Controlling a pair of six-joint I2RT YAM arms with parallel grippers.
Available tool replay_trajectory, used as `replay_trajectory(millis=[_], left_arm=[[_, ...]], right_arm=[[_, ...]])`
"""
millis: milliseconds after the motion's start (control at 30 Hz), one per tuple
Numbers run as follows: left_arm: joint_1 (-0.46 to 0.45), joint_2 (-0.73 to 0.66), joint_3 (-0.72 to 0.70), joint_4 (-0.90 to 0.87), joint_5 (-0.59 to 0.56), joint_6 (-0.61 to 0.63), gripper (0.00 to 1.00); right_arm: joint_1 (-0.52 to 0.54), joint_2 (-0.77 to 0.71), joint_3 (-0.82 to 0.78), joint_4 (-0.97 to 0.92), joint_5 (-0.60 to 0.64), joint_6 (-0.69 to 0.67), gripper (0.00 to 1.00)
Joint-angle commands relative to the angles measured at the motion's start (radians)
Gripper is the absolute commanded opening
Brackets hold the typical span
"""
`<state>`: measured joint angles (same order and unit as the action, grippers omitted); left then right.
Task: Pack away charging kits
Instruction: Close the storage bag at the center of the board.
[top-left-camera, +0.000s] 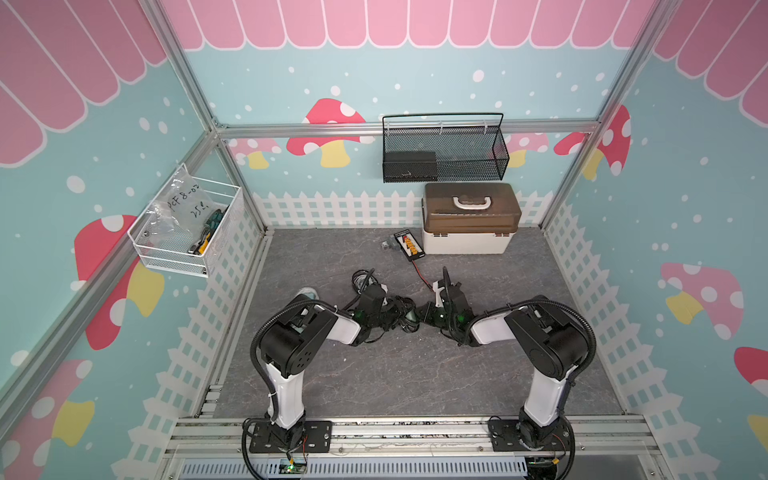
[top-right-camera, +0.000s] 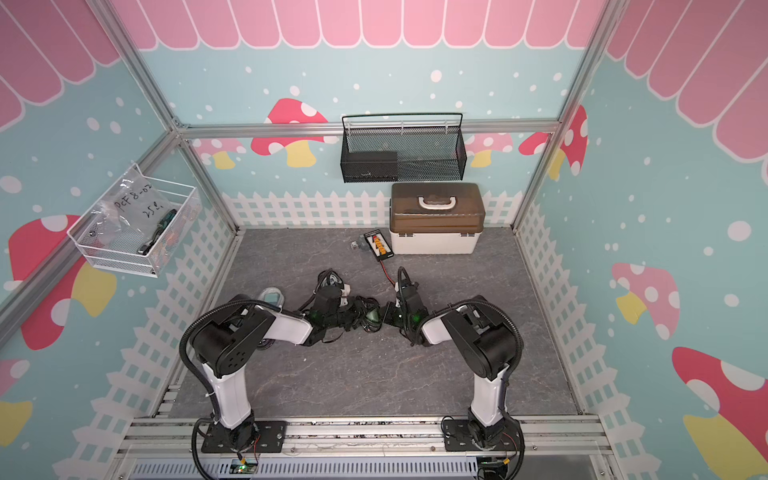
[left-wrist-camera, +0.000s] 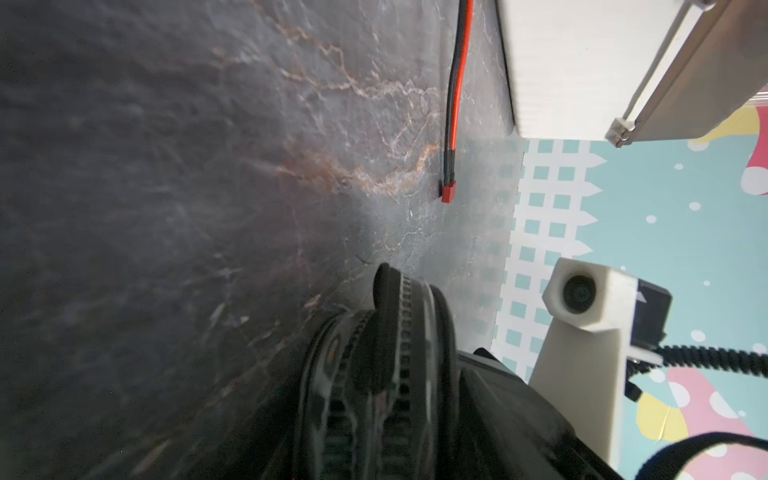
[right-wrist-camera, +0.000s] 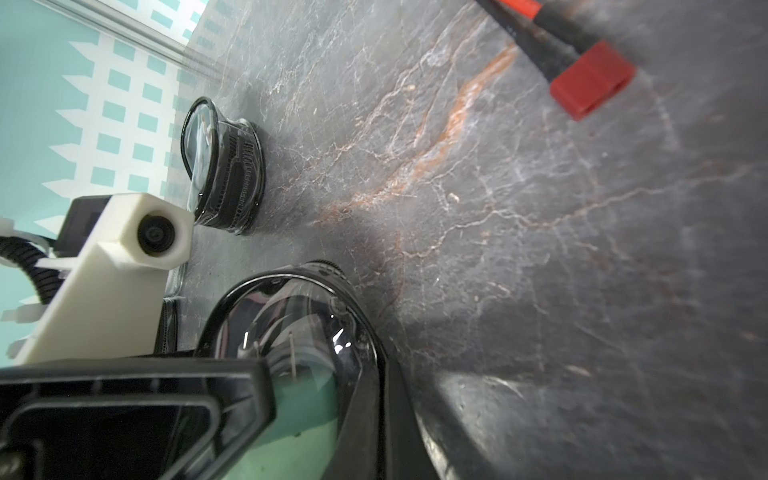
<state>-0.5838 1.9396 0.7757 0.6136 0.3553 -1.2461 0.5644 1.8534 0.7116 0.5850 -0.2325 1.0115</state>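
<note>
Right gripper (top-left-camera: 423, 314): clamped on the rim of the clear pouch (right-wrist-camera: 291, 324), I judge to steady it on the table (top-left-camera: 415, 374).
Left gripper (top-left-camera: 400, 314): at that pouch's nine o'clock; jaws hidden, so I cannot tell.
Charging kit (top-left-camera: 411, 318): mid-table, twelve o'clock from my bases; teal-green plug behind clear film, black zip edge.
Second pouch (right-wrist-camera: 224, 166): eleven o'clock, on edge.
White box (top-left-camera: 465, 243): one o'clock, lid shut.

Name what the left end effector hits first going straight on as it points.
Most likely the round black zipped pouch directly ahead of the left end effector; depth is unclear.
</note>
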Motion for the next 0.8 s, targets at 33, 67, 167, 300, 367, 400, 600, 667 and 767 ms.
replay_trajectory(millis=[33, 67, 167, 300, 367, 400, 600, 667, 767], left_arm=[[-0.005, 0.071, -0.022, -0.136, -0.038, -0.009, 0.47], [-0.005, 0.071, -0.023, -0.139, -0.039, -0.005, 0.44], [-0.006, 0.073, -0.029, -0.138, -0.038, 0.002, 0.34], [-0.006, 0.064, -0.033, -0.141, -0.037, 0.014, 0.21], [-0.005, 0.056, -0.032, -0.14, -0.031, 0.025, 0.13], [-0.005, 0.051, -0.027, -0.147, -0.028, 0.035, 0.1], [-0.004, 0.01, -0.009, -0.17, -0.024, 0.07, 0.01], [0.003, -0.016, 0.006, -0.187, -0.019, 0.087, 0.0], [0.019, -0.099, 0.025, -0.219, -0.037, 0.115, 0.0]], right_arm=[[0.02, 0.016, -0.022, -0.046, 0.0, 0.031, 0.0], [0.019, 0.018, -0.015, -0.045, -0.004, 0.026, 0.0], [0.019, 0.026, 0.004, -0.053, -0.01, 0.015, 0.02], [0.012, 0.013, 0.019, -0.082, -0.005, -0.012, 0.06], [0.006, -0.008, 0.031, -0.119, -0.003, -0.042, 0.1], [0.003, -0.026, 0.038, -0.149, 0.007, -0.06, 0.13], [-0.011, -0.139, 0.071, -0.311, 0.066, -0.152, 0.23], [-0.013, -0.186, 0.081, -0.372, 0.096, -0.19, 0.26], [-0.015, -0.283, 0.09, -0.438, 0.12, -0.27, 0.35]])
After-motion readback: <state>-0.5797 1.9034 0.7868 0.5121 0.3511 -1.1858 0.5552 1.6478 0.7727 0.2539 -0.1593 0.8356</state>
